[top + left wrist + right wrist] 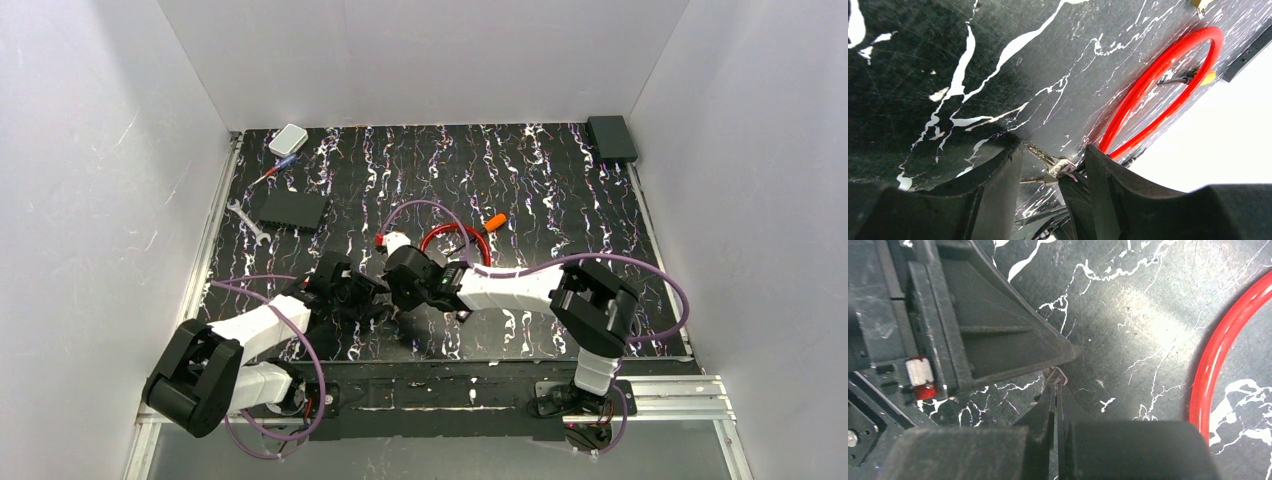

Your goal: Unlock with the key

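Now we pinch a small silver metal piece in our right gripper; our left gripper stands half open.

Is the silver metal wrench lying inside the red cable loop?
No, the silver metal wrench lies far to the left, well apart from the red cable loop.

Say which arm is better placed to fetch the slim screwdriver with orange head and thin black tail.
Probably right: the screwdriver lies at the red cable loop, nearer the right gripper, though that is shut on a small silver piece. The left gripper sits farther.
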`<state>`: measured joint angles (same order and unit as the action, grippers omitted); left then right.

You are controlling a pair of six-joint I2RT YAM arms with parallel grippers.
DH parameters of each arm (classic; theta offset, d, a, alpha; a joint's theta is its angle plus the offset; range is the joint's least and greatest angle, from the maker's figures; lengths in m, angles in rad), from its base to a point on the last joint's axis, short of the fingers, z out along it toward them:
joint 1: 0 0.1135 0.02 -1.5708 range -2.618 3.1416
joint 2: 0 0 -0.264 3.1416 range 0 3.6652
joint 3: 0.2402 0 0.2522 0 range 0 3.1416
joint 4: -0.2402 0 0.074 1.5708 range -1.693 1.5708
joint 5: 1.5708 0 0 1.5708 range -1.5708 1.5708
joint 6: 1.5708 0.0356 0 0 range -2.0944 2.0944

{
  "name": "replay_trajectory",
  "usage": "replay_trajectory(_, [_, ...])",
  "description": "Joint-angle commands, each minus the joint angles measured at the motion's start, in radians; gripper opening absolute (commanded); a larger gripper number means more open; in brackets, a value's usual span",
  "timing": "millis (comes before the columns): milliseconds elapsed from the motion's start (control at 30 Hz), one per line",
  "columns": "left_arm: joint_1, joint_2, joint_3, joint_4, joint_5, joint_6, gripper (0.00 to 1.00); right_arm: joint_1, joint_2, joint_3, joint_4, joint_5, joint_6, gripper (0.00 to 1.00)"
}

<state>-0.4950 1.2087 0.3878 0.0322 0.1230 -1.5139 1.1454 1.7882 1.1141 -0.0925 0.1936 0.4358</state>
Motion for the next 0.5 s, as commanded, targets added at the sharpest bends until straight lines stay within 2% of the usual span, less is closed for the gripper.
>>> replay_trajectory(0, [-0.007,0.007,-0.015,0.002,0.010,-0.011,0.48,-0.012,-0.054,-0.013,0.071,0.002,0.040,0.01])
replay_trajectory(467, [-0.027,0.024,-0.009,0.014,-0.019,-0.042,0.47,-0.033,-0.063,-0.035,0.083,-0.050,0.082,0.01])
